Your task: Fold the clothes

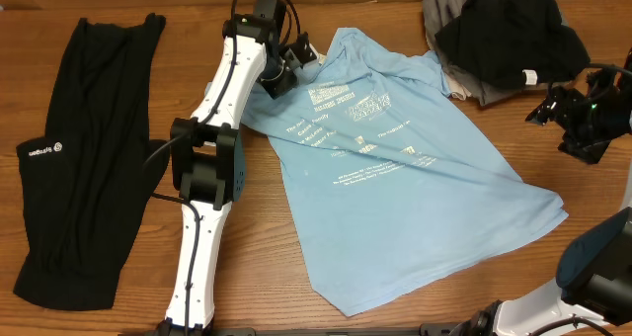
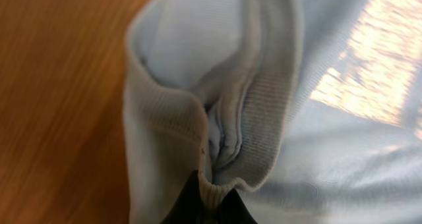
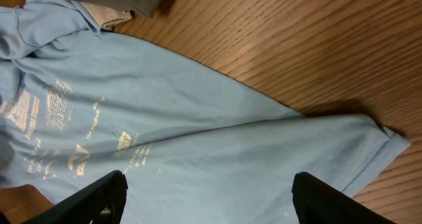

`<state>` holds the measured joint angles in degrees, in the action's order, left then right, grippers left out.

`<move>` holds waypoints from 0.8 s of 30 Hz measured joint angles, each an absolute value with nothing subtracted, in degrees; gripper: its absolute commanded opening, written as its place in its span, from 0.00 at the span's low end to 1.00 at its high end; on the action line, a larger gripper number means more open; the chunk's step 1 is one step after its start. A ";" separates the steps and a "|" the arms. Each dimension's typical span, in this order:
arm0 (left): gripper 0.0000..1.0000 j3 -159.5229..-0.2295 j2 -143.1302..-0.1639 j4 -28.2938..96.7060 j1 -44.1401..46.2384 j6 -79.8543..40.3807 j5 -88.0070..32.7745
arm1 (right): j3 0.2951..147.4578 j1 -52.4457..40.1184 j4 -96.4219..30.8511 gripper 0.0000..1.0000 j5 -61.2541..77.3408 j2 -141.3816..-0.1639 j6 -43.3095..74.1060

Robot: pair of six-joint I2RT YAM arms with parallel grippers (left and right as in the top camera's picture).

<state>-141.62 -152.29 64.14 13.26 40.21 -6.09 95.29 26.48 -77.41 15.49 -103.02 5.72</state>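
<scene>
A light blue T-shirt (image 1: 395,178) with white lettering lies spread, a little wrinkled, on the wooden table. My left gripper (image 1: 289,67) is at its neck, shut on the ribbed collar (image 2: 264,118), which bunches between the fingertips (image 2: 212,207) in the left wrist view. My right gripper (image 1: 565,114) is at the right of the table, open and empty. Its fingers (image 3: 208,197) hang spread wide near the shirt's right edge. A long black garment (image 1: 84,158) with a small white logo lies flat at the far left.
A pile of black and grey clothes (image 1: 504,35) sits at the back right, touching the shirt's far sleeve; its edge also shows in the right wrist view (image 3: 125,0). Bare wooden table (image 1: 257,237) lies between the black garment and the shirt.
</scene>
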 measured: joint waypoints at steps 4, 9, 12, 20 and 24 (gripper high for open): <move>0.06 -141.95 -152.29 62.89 12.08 32.58 -5.04 | 95.29 26.48 -77.10 0.83 15.55 -103.02 5.80; 0.09 -145.05 -152.33 63.57 7.90 24.80 -4.40 | 95.29 25.96 -76.97 0.83 15.66 -103.02 5.80; 0.09 -146.58 -152.33 63.51 4.75 21.76 -4.14 | 95.29 24.23 -76.09 0.83 15.68 -103.02 5.89; 0.31 -146.76 -152.33 63.53 -4.32 16.69 -2.85 | 95.24 15.51 -72.73 0.83 15.68 -103.02 8.29; 0.34 -146.76 -152.33 66.61 -7.86 13.26 -0.60 | 94.54 10.61 -72.47 0.83 15.70 -103.02 9.56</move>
<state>-146.76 -152.33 66.61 -7.86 13.26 -0.60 94.54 10.61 -72.47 15.70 -103.02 9.56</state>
